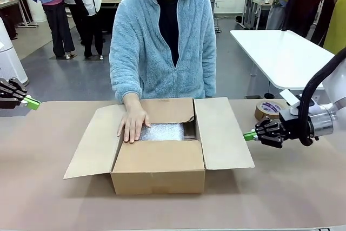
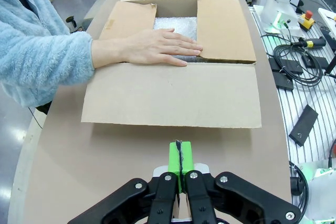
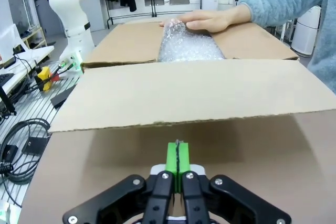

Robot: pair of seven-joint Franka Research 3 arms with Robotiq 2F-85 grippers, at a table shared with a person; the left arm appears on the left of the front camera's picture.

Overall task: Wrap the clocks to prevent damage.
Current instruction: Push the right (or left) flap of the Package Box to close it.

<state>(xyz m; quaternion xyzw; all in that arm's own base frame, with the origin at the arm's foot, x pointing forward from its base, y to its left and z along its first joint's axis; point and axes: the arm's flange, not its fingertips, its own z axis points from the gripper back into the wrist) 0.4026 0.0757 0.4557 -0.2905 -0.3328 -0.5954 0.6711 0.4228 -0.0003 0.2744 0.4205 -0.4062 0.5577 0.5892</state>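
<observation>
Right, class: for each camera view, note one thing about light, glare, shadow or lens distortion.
Front view: soft, even light, with only a faint shadow under the cardboard box flaps. Left wrist view: the wide lens makes the table edges look bowed. Right wrist view: the bubble-wrap bundle glints with small highlights.

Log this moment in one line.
bubble-wrap bundle: in cardboard box | person's hand: on bundle | left gripper: shut, empty | right gripper: shut, empty

Between the closed green fingertips of the left gripper (image 1: 32,103) and right gripper (image 1: 248,135) sits an open brown cardboard box (image 1: 159,169); a person's hand (image 1: 133,125) rests on its whitish bubble-wrap bundle (image 1: 167,132)
</observation>
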